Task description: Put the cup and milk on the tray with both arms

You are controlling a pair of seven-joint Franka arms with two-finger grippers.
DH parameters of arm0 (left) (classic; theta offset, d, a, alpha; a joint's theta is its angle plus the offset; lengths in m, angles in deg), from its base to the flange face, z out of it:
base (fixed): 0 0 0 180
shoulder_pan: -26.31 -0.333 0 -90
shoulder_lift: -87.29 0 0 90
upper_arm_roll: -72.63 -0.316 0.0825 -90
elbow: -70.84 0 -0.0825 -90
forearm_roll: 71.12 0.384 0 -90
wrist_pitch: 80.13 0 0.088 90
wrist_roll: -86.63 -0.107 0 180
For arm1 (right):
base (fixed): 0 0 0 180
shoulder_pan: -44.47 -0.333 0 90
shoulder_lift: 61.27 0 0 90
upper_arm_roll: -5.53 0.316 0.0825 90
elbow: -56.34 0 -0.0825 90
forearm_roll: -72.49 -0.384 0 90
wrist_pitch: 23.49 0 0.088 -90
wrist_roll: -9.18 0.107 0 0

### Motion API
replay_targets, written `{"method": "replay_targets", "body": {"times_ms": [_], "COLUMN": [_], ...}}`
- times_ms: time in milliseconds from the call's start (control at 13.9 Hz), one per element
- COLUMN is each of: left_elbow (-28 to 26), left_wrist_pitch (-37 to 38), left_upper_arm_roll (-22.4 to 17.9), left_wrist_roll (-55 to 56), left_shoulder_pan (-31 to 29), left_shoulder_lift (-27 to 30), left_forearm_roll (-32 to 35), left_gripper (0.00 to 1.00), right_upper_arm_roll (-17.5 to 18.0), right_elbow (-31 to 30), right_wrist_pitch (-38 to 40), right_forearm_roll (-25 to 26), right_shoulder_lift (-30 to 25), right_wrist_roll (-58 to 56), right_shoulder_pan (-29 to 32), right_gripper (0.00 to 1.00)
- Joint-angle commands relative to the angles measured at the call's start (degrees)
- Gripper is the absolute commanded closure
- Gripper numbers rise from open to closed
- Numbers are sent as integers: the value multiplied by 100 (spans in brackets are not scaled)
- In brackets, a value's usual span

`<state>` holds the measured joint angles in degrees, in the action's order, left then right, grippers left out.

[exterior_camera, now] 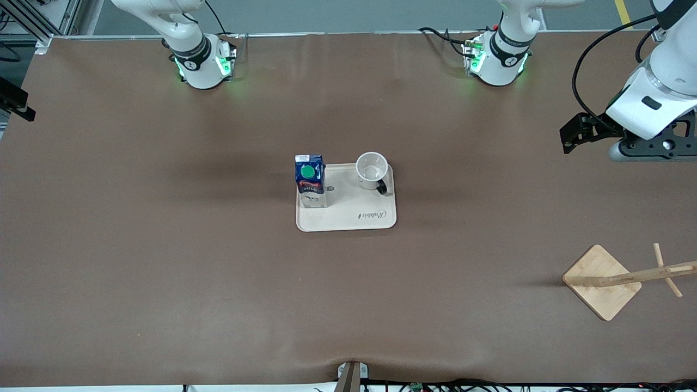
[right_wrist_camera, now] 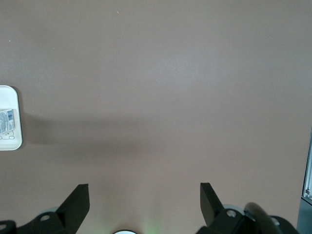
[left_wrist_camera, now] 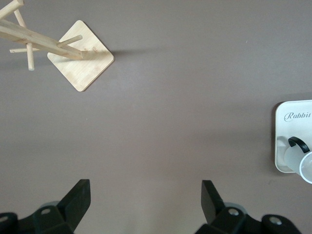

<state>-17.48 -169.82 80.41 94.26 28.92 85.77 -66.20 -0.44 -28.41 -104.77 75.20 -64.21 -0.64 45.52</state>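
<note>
Brown table (exterior_camera: 163,245) spans the whole front view; beige tray (exterior_camera: 348,220) lies at its middle, long axis running between the two arms' ends of the table; wooden stand (exterior_camera: 601,281) sits well apart from it, nearer the front camera, toward the left arm's end.

Milk (exterior_camera: 310,175) stands upright on the tray at the edge toward the right arm's end, green cap up; cup (exterior_camera: 372,170) stands upright on the tray at the corner toward the left arm's end, handle pointing toward the front camera; both look already placed, so the task reads as done or nearly so.

Left gripper (left_wrist_camera: 145,202) hangs over bare table toward its own end, jaws spread wide, holding nothing; the tray shows at the edge of its wrist view, well apart from it.

Right gripper (right_wrist_camera: 145,202) is over bare table too, jaws wide, empty; tray corner shows only at the margin there.

Neither claw is near either item; any coming move is probably a retreat, not a reach.
</note>
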Motion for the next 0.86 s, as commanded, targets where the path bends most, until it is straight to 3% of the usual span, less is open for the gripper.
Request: {"method": "replay_targets", "body": {"times_ms": [0, 360, 793], "left_elbow": [52, 52, 52], "left_wrist_pitch": [31, 22, 22], "left_upper_arm_roll": [-5, -5, -5], "left_wrist_roll": [37, 37, 28], "left_shoulder_pan": [3, 11, 3], "left_shoulder_lift": [2, -6, -6], "left_forearm_roll": [-88, -79, -79], "left_gripper": [0, 0, 0], "right_upper_arm_roll": [-10, -1, 8], "right_elbow": [-111, -462, -454], "right_wrist_pitch": [-72, -344, -327], "right_forearm_roll": [-8, -8, -8], "right_shoulder_lift": [-57, -189, -172], "right_wrist_roll": [-72, -64, -72], "right_shoulder_pan": [1, -17, -35], "right_gripper": [0, 0, 0]}}
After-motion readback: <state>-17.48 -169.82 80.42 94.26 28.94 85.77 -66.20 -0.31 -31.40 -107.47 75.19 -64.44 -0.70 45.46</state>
